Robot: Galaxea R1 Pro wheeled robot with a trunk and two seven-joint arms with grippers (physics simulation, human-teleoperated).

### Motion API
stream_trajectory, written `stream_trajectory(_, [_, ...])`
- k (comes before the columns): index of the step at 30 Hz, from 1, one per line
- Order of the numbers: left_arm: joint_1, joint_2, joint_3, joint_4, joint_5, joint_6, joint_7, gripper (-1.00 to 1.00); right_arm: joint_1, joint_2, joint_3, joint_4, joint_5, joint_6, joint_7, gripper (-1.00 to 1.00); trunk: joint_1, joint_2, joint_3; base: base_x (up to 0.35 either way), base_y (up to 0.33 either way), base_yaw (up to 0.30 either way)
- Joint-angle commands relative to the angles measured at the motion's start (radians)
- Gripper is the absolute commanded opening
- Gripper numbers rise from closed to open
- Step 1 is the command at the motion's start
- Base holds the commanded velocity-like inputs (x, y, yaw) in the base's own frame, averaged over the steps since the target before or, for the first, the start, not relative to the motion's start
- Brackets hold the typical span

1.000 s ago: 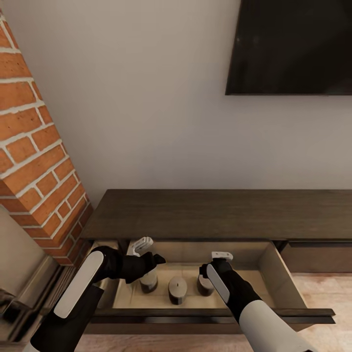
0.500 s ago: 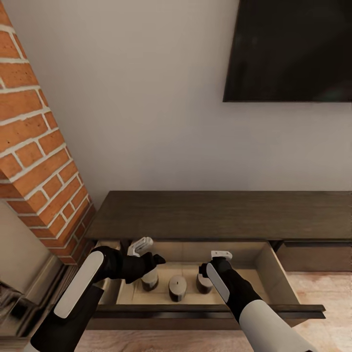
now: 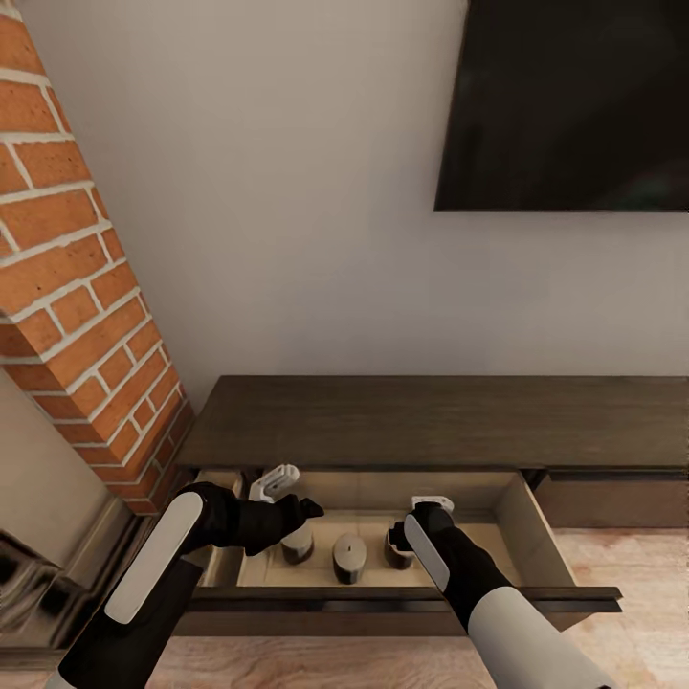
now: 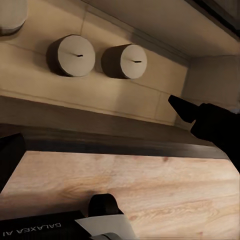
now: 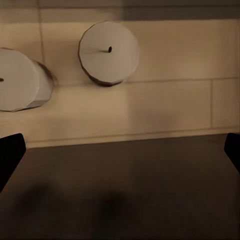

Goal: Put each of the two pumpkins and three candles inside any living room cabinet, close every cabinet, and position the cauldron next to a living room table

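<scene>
While wrist views show parted, empty jaws, three candles [image 3: 347,557] fill the drawer [image 3: 536,536].

One piece of lettering can be read. In the left wrist view, white capitals spelling "GALAXEA" [image 4: 31,228] run along a dark body panel of the robot, at the near end behind the left tool. The word appears upside down in that picture, and two further letters after it, "AI", can be read at the frame's edge. The head view and the right wrist view carry no legible text, labels or numbers.
</scene>
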Motion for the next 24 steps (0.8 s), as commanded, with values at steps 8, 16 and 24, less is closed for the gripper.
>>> stream_trajectory(8, [-0.001, 0.0, -0.001, -0.001, 0.009, 0.001, 0.01, 1.0, -0.001, 0.001, 0.004, -0.001, -0.011, 0.001, -0.009, 1.0, -0.031, 0.056, 0.024, -0.007, 0.002, 0.0])
stream_trajectory(16, [-0.001, 0.001, -0.001, 0.0, 0.009, 0.001, 0.01, 1.0, -0.001, 0.007, 0.007, -0.001, -0.011, 0.0, -0.009, 1.0, -0.062, 0.112, 0.049, -0.06, 0.021, 0.0])
stream_trajectory(24, [-0.001, -0.001, -0.001, -0.001, 0.009, 0.001, 0.01, 1.0, -0.001, 0.008, 0.007, -0.001, -0.011, -0.001, -0.009, 1.0, -0.092, 0.168, 0.074, -0.278, 0.125, 0.0])
